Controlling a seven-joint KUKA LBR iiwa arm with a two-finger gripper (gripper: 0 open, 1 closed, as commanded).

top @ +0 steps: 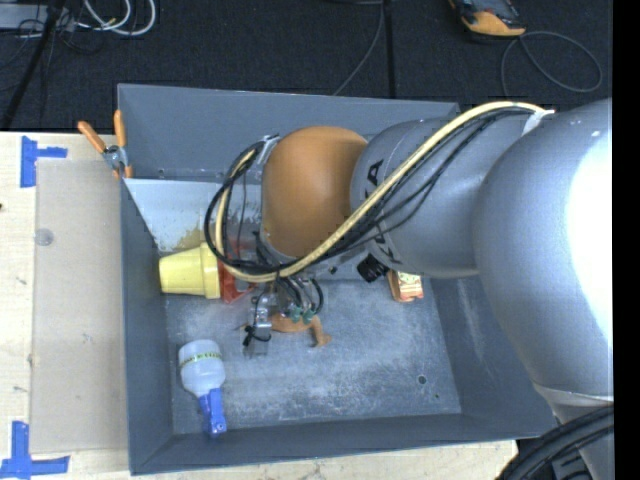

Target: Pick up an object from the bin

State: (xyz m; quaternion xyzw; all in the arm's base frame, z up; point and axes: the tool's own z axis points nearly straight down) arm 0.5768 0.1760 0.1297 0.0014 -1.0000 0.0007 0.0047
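One camera looks down on the grey bin (380, 368) from above and somewhat to one side, close, the bin spanning most of its width; the arm (480, 198) enters from the right.

- The bin (390, 370) floor from 4 to 6 o'clock lies bare, the widest open room.
- A yellow cup (190, 271) on its side blocks 9 o'clock, and a white bottle (203, 366) blocks 7 o'clock.
- The arm (420, 208) covers the middle and 3 o'clock, with a brown box (406, 287) just beside it.
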